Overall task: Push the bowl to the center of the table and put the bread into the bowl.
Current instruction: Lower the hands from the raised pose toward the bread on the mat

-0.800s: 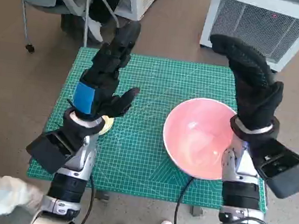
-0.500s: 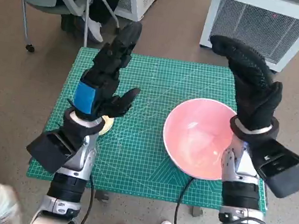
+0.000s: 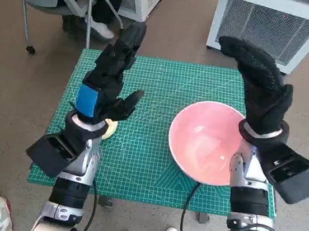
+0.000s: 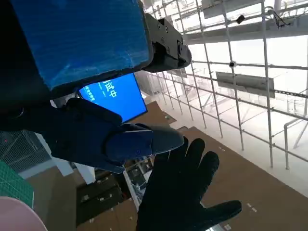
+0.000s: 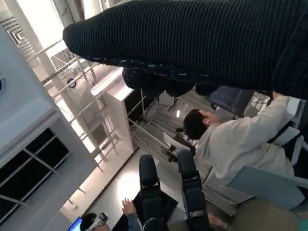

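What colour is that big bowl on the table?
Pink; the bowl shows best in the head view.

Pink round bowl (image 3: pixel 205 141); green gridded cutting mat (image 3: pixel 158 82) w/ pale lines; pale yellow bread (image 3: pixel 109 128); blue-taped black left hand (image 3: pixel 109 82); black knit-gloved right hand (image 3: pixel 260 83).

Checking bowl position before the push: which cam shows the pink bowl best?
Head view: most of the pink bowl shows on the green mat, right of center, empty. Left wrist view catches only a sliver of its rim at a corner. Right wrist view shows none of it.
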Robot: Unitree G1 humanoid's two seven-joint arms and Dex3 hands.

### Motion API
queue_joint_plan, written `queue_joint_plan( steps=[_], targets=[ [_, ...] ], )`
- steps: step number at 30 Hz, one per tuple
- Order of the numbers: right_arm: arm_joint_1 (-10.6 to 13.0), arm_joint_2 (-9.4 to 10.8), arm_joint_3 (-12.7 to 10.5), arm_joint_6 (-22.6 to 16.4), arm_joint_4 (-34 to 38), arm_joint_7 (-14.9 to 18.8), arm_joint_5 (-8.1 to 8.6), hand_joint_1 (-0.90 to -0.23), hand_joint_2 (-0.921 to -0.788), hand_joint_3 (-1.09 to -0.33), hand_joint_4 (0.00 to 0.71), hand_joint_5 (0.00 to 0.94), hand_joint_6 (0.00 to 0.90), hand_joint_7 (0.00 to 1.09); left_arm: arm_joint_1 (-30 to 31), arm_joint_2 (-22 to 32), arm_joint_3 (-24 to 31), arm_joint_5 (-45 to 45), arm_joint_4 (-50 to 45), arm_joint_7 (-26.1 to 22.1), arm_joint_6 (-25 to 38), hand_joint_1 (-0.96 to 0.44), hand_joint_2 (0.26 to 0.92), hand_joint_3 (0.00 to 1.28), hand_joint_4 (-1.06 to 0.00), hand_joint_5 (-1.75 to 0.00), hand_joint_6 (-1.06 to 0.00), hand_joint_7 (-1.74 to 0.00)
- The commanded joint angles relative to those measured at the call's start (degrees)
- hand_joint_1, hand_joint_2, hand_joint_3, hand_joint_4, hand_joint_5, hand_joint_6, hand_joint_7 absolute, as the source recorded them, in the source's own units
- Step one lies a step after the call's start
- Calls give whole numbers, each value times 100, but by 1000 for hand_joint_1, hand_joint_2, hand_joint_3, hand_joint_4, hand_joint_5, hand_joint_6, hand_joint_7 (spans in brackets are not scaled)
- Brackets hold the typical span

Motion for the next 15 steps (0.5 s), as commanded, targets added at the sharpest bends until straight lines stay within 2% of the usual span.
queue_joint_plan(
  steps=[1, 5, 8, 11, 15],
  targets=[
    [355, -178, -227, -64, 11, -194, -87, -567, -921, -856, 214, 2, -1, 587, -18, 30, 31, 7, 18, 6, -49, -645, 921, 382, -160, 0, -295, 0],
    [525, -262, -442, -269, 256, -425, -182, -545, -921, -870, 212, 2, -1, 578, 19, 40, 52, -29, 36, -18, -80, -644, 921, 382, -159, 0, -294, 0],
    [684, -326, -700, -446, 624, -741, -289, -527, -921, -859, 214, 3, -1, 578, 58, 48, 81, -84, 26, -42, -71, -642, 921, 382, -159, 0, -294, 0],
    [843, -371, -928, -601, 933, -1212, -526, -505, -921, -853, 217, 5, -1, 576, 103, 29, 97, -149, -9, -67, -40, -637, 921, 381, -160, 0, -294, 0],
    [1025, -415, -1111, -767, 1272, -1748, -802, -497, -921, -871, 218, 6, -1, 548, 161, 5, 109, -263, -58, -129, 0, -635, 921, 378, -152, 0, -295, -1]
  ],
)
